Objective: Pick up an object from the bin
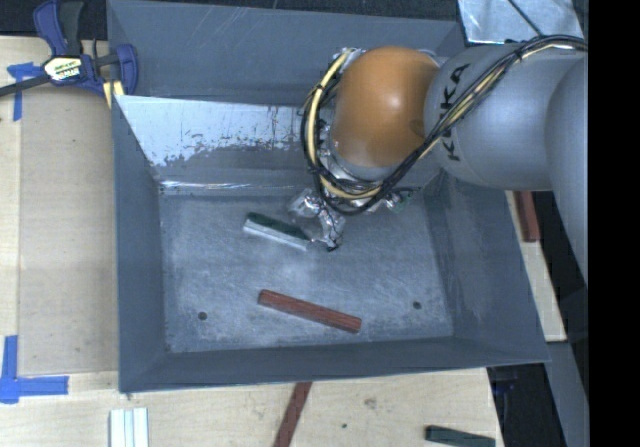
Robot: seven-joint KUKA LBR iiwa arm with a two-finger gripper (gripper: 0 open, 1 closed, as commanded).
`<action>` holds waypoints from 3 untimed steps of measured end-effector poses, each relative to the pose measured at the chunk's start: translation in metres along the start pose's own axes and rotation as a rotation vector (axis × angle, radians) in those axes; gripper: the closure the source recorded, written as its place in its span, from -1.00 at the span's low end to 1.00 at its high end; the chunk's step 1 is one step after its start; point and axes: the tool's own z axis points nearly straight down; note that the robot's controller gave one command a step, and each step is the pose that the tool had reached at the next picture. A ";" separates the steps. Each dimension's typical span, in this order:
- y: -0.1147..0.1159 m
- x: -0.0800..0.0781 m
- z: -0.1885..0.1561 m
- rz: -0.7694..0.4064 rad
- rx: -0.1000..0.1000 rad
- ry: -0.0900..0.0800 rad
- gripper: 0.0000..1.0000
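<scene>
Camera view: jaws low at the green bar's right end, their spread impossible to tell; brown strip lies apart.

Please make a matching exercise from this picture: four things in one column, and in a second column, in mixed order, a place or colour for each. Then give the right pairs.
Things:
1. green bar
2. brown bar
3. hand
4. bin

Descriptions:
A. grey metal
B. lies nearest the bin's lower wall in the view
C. just below the orange cover
D. mid bin, its right end at the hand

Pairs: 1-D, 2-B, 3-C, 4-A
</scene>
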 end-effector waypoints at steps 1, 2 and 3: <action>0.000 0.000 0.000 0.001 -0.001 0.001 -1.00; 0.000 0.001 0.001 0.002 -0.002 0.002 1.00; 0.000 0.001 0.001 0.003 -0.003 0.003 -1.00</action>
